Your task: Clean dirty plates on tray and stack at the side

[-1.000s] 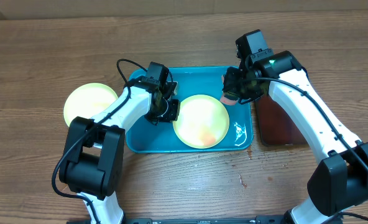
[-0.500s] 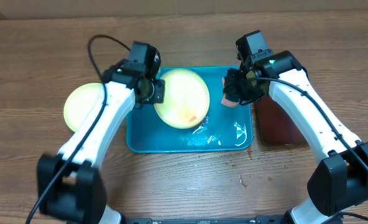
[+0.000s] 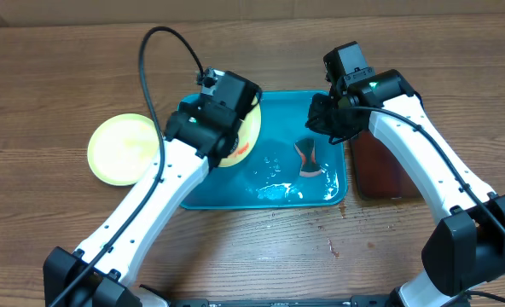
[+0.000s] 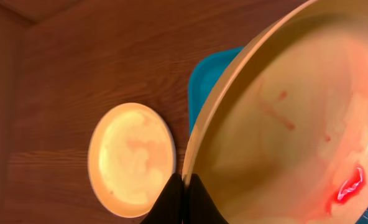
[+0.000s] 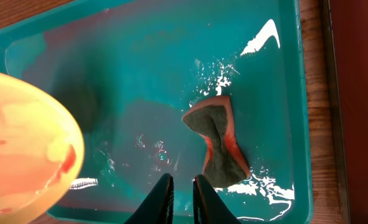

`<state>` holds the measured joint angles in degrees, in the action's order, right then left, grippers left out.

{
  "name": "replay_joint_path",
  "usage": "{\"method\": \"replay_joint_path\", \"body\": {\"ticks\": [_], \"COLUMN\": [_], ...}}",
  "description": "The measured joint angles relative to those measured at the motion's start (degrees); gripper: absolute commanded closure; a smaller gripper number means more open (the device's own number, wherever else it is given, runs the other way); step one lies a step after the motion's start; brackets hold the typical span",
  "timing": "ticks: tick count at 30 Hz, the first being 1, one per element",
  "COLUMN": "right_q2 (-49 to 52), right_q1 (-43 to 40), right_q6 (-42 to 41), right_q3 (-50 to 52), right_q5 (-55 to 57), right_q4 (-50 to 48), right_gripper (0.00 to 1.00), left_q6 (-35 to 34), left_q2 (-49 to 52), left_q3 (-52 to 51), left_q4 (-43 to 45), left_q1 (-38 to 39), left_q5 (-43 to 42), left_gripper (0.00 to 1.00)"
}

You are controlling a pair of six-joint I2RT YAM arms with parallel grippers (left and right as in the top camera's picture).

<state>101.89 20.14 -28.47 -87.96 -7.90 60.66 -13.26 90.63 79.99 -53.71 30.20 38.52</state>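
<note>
My left gripper point(image 3: 233, 128) is shut on the rim of a pale yellow-green plate point(image 3: 246, 141), held tilted on edge above the left part of the turquoise tray point(image 3: 278, 111). In the left wrist view the fingers point(image 4: 171, 199) pinch that rim, and the plate point(image 4: 296, 106) shows red sauce smears. A second yellow-green plate point(image 3: 123, 149) lies on the table left of the tray. My right gripper point(image 5: 183, 198) hovers over the tray's right side, jaws slightly apart with nothing between them. An orange-and-grey sponge point(image 5: 215, 140) lies on the wet tray floor below it.
A narrow dark brown-red tray point(image 3: 380, 166) sits against the turquoise tray's right edge. Water pools on the turquoise tray's floor point(image 5: 140, 81). The wooden table point(image 3: 65, 68) extends on all sides.
The left arm lifted the plate off the tray floor, tipped it on edge and carried it leftward. The sponge left the right gripper and now lies on the tray.
</note>
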Motion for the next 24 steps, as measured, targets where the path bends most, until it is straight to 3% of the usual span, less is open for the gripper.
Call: {"method": "replay_joint_path", "body": {"ticks": [9, 18, 24], "right_q2": [0.0, 0.02, 0.59], "right_q1": [0.0, 0.0, 0.0], "right_q6": [0.0, 2.49, 8.55], "right_q3": [0.0, 5.38, 12.52], "right_q5": [0.07, 0.44, 0.42], "right_q4": [0.04, -3.54, -9.94], "right_gripper": [0.76, 0.54, 0.53], "left_q6": [-2.95, -4.52, -6.49], "left_q2": [0.0, 0.0, 0.0], "left_q3": [0.0, 0.0, 0.0], "left_q4": [-1.09, -1.84, -1.84], "left_q1": [1.22, 1.22, 1.22], "left_q5": [9.51, 16.26, 18.78], "left_gripper": [0.96, 0.96, 0.96]}}
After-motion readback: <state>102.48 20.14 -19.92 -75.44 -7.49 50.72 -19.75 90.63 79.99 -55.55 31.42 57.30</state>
